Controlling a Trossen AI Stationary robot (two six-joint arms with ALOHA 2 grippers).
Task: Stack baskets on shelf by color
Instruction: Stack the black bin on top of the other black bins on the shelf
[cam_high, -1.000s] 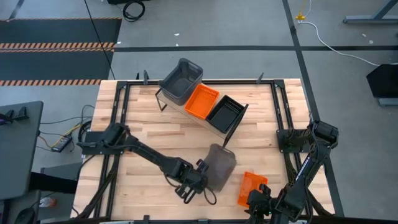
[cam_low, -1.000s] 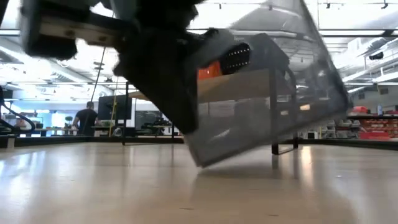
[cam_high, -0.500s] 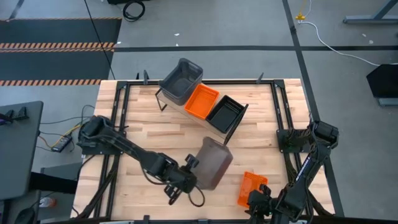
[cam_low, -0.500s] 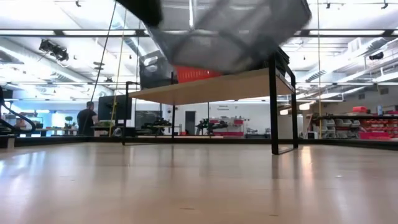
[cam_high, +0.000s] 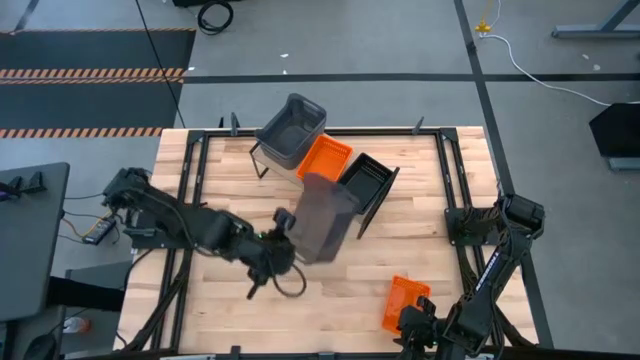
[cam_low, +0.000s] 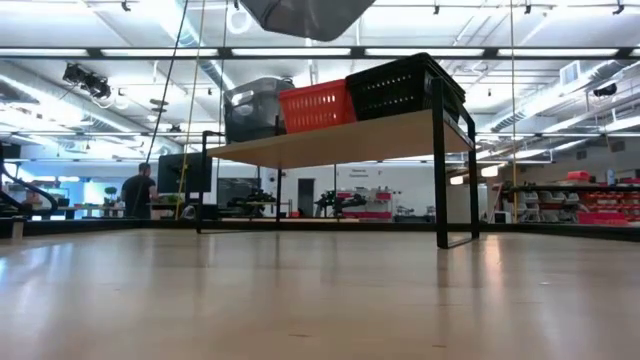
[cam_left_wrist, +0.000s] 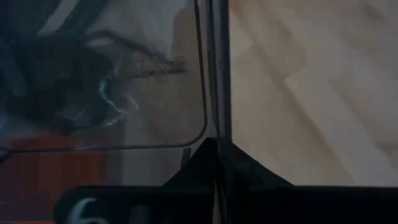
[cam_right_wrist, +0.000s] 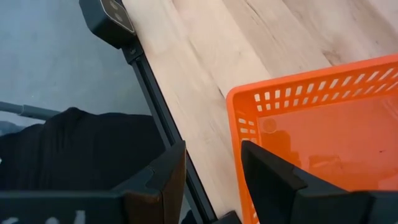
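A long light-wood shelf (cam_low: 330, 140) on thin black end frames stands slanted across the far part of the table. Three baskets sit on it in a row: a grey basket (cam_high: 291, 129) at one end, an orange basket (cam_high: 322, 160) in the middle, and a black basket (cam_high: 362, 182) at the other end. A second grey basket (cam_high: 322, 216) hangs tilted in the air just before the shelf. Another orange basket (cam_high: 403, 303) lies on the table's near right edge.

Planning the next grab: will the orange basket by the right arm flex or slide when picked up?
The orange basket looks thin and slotted, so probably light and a bit springy. It lies loose on the smooth table, so a nudge would likely slide it. The right gripper stands open beside its rim.
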